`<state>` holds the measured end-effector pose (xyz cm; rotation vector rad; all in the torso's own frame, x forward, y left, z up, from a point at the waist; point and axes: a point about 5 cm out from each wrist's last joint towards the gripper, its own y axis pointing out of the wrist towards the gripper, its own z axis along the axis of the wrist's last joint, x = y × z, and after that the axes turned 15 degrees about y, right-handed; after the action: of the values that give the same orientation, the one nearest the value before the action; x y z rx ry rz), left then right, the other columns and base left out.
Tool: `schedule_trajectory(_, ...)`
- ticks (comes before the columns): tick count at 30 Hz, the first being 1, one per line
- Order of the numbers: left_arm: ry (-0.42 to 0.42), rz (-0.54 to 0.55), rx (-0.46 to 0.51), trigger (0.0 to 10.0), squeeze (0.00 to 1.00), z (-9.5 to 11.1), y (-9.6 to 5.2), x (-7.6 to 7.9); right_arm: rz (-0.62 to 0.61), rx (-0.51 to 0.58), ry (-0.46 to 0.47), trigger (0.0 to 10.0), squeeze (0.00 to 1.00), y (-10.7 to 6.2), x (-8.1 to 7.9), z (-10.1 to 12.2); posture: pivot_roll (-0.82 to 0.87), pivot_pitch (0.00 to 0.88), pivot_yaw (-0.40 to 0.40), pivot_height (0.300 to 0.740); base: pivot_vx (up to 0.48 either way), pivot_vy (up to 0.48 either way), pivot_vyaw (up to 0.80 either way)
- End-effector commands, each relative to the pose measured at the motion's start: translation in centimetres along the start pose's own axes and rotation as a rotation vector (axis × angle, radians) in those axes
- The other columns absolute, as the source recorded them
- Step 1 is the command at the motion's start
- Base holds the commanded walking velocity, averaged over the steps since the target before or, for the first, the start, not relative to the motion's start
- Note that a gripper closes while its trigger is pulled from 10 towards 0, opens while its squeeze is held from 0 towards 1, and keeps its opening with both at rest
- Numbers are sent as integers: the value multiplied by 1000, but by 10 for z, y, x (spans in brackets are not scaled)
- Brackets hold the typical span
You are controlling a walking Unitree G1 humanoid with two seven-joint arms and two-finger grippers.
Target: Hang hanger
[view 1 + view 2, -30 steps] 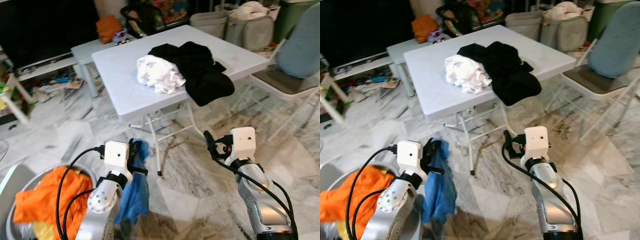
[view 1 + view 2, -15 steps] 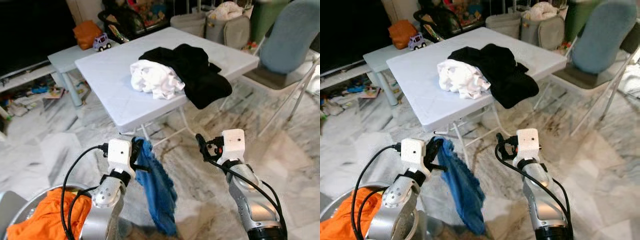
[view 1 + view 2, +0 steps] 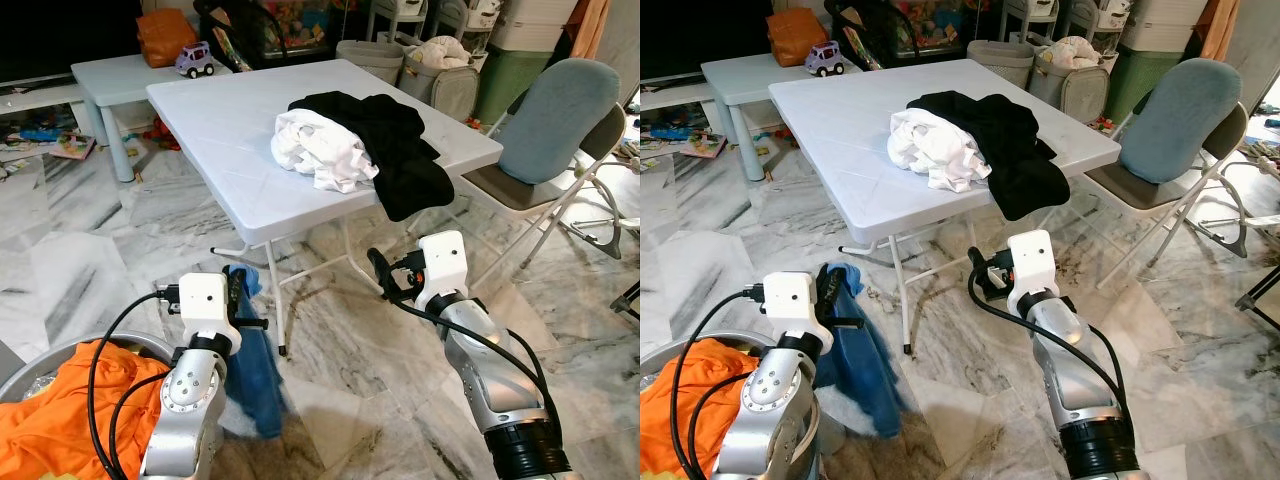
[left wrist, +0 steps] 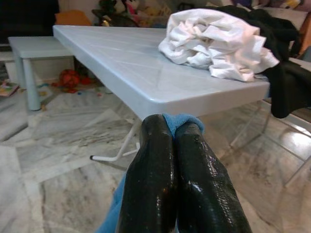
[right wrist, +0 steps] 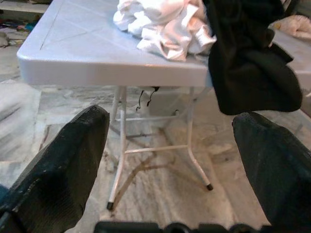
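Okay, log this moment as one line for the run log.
left gripper: shut on blue cloth, held low before white folding table | right gripper: open, empty | white garment, black garment: on table

You have the blue cloth (image 3: 255, 375) pinched between the closed fingers of the left gripper (image 4: 171, 127), hanging limp below them toward the marble floor. It sits low, just in front of the near edge of the white table (image 3: 230, 120). No hanger can be made out.

Clothes (image 3: 360, 145) on table (image 3: 240, 150); chair (image 3: 545, 150) right
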<state>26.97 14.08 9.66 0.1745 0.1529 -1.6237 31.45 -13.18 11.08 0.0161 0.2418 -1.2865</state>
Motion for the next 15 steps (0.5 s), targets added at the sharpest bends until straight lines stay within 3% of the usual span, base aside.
schedule_trajectory(1, -5, 7, 31, 10000, 0, 7, 2, -1, 10, -5, -11, 10000, 0, 0, -1, -2, -38, 0, -71, 740, 0, 0, 0)
schedule_trajectory(8, -16, -21, -15, 10000, 0, -5, -9, 1, -19, 21, 4, 10000, 0, -2, 2, -3, -65, 0, 20, 740, 0, 0, 0)
schedule_trajectory(12, -19, -52, -29, 10000, 0, -8, -8, 3, -50, 21, 0, 10000, 0, -7, 9, -5, -86, 0, 33, 740, 0, 0, 0)
schedule_trajectory(15, -19, -57, -28, 10000, 0, -7, -6, 3, -69, 33, -17, 10000, 0, -13, 13, -6, -92, 0, 36, 740, 0, -259, 0)
